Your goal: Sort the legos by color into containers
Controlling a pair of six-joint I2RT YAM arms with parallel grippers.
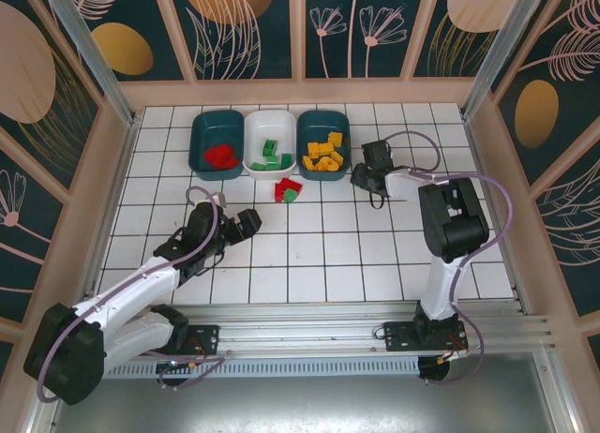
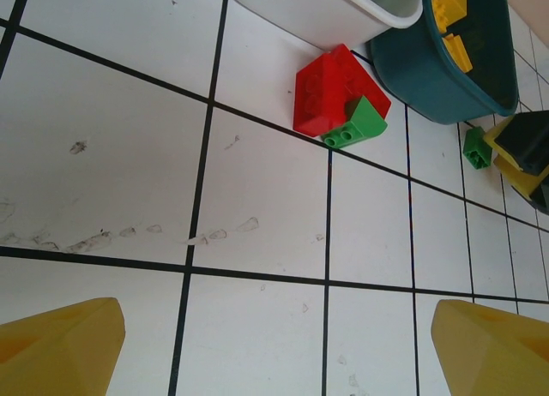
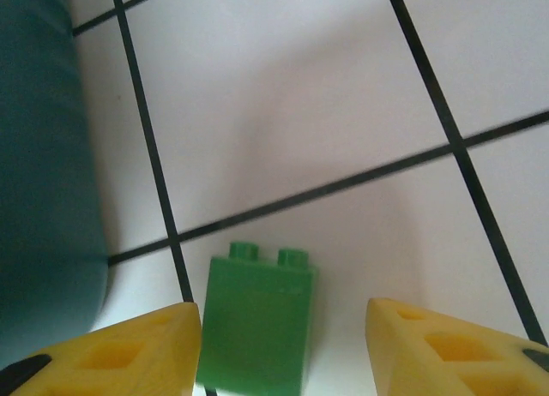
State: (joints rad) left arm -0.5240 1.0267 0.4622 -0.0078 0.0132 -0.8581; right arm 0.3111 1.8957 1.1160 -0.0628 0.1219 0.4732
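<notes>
Three containers stand in a row at the back: a teal tub with red legos, a white tub with green ones, and a teal tub with yellow ones. Two red legos and a green one lie together in front of the white tub. My right gripper is low on the tiles beside the yellow-filled tub, open around a small green lego; its left finger is against the lego, its right finger apart. My left gripper is open over bare tiles.
The white tiled floor is walled by a wooden frame on the back and sides. A metal rail with the arm bases runs along the near edge. The right arm's cable loops above the floor near the yellow-filled tub.
</notes>
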